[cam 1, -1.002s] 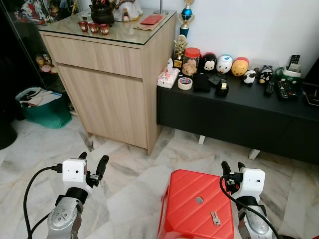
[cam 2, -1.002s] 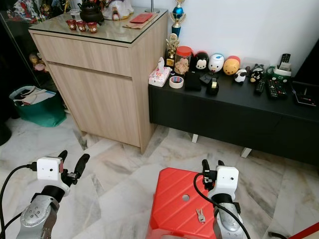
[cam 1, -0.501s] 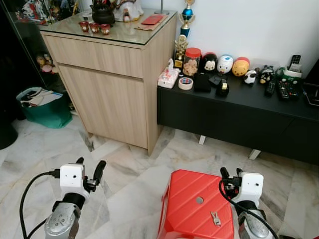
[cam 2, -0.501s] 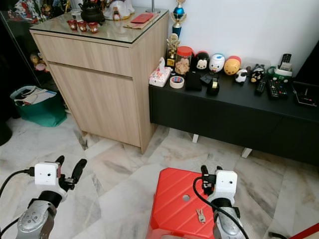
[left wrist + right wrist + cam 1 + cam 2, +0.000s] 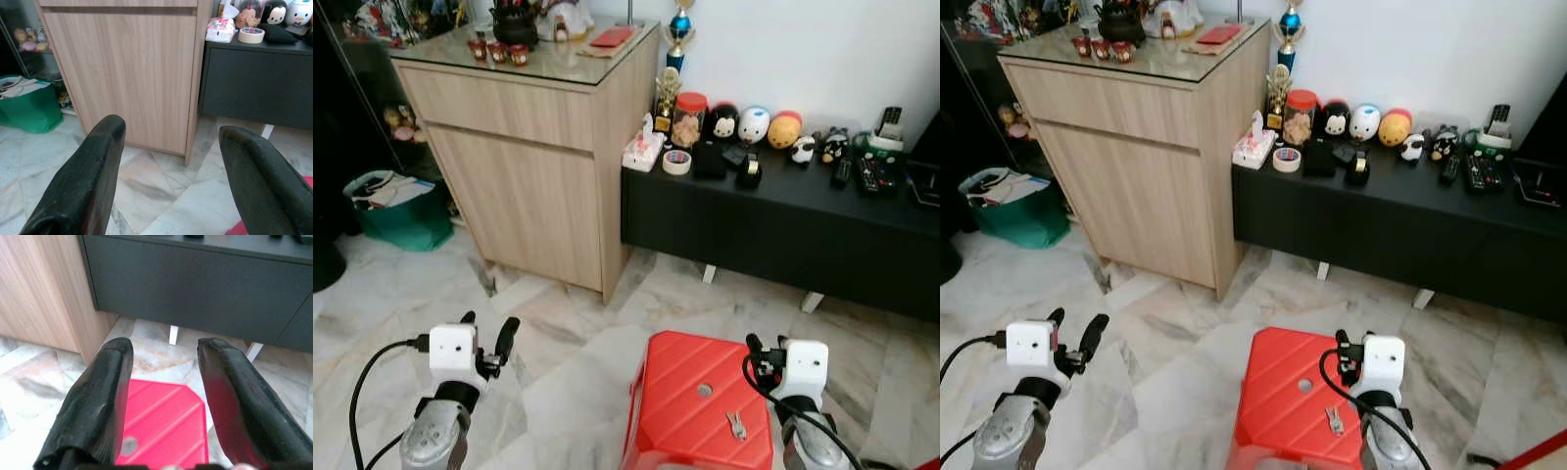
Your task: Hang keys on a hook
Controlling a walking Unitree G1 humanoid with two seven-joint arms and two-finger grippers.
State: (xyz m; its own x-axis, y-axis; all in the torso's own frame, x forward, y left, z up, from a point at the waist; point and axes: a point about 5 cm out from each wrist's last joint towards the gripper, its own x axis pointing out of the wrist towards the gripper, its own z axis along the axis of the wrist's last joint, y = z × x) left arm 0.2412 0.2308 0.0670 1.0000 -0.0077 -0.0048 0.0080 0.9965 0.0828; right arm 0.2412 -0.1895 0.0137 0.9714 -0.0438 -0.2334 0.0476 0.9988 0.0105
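Marble floor: bare from 9 to 12 o'clock, wide passage.
Wooden cabinet: blocks 11 to 12 o'clock, top crowded with ornaments.
Black low console: closes 12 to 2 o'clock, top packed with jars, figurines, remotes; gap beneath, between white legs.
Red stool: obstacle just ahead, at 12 to 1 o'clock.
Green bag: at 10 o'clock, beside the cabinet.

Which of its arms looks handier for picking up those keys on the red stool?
Probably the right. The keys lie on the stool just beside the right pincer, which is open. The left pincer is open too, but over bare floor, well off to the side.
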